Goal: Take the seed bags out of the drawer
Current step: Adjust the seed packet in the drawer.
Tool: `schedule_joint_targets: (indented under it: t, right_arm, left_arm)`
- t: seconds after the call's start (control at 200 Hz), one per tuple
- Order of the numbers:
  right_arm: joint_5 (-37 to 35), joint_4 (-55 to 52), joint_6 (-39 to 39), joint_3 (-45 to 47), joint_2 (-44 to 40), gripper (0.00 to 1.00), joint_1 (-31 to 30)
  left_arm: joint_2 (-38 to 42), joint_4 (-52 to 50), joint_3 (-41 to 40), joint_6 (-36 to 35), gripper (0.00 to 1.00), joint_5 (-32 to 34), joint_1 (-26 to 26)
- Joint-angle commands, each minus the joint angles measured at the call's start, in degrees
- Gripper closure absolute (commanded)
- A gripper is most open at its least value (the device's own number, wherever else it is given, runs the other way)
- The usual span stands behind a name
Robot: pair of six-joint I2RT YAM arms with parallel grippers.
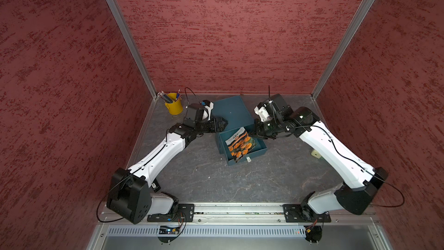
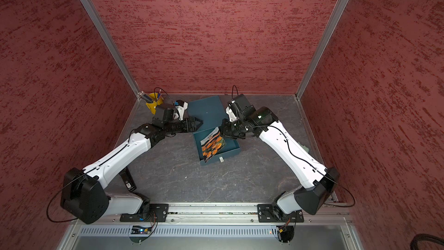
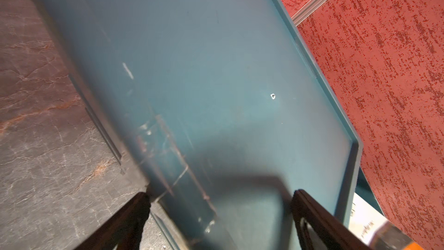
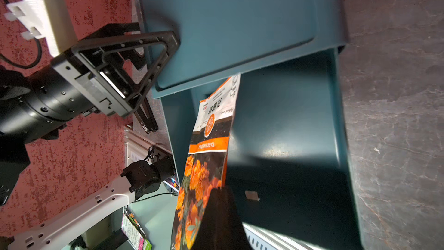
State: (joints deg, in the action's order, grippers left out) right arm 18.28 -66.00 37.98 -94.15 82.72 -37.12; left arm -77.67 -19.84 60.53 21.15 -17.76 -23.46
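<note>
Along the near edge, both arm bases sit on the rail [image 1: 240, 209]. A pink seed bag [image 4: 133, 232] shows near it in the right wrist view only, and its resting spot is unclear. Further in on the grey table [image 1: 204, 176], the drawer [image 1: 260, 149] stands pulled out of the teal cabinet [image 1: 231, 109], its white pull tab [image 1: 248, 159] on the near wall. A small pale block [image 1: 316, 153] lies on the table under the right forearm. An orange seed bag [image 1: 240, 144] slants over the drawer, white top toward the cabinet; can't tell if it touches the drawer floor. The right tool [image 1: 252, 132] reaches in from the right, clamped on that bag's edge. The left tool [image 1: 224, 124] reaches in from the left, jaws apart and empty, at the cabinet's left front corner; contact is unclear. Both forearms angle inward. The yellow pencil bucket [image 1: 173, 107] stands in the far left corner, behind the left wrist.
</note>
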Motion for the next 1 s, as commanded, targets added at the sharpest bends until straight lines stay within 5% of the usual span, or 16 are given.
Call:
schedule_joint_targets:
  t: [0.0,0.721,0.992]
  right_arm:
    - [0.0,-0.8,0.78,0.67,-2.09,1.0,0.48]
    - [0.25,0.07,-1.04,0.75,4.2,1.0,0.91]
    - [-0.62,-4.68,-1.06,-7.98,4.86,1.0,2.03]
  left_arm:
    - [-1.42,-4.23,0.75,-1.56,0.05,1.39,-0.55]
    - [-1.76,-4.68,1.24,-2.12,0.05,1.88,-0.8]
    - [-2.12,-4.22,1.19,-2.06,0.05,1.86,-0.7]
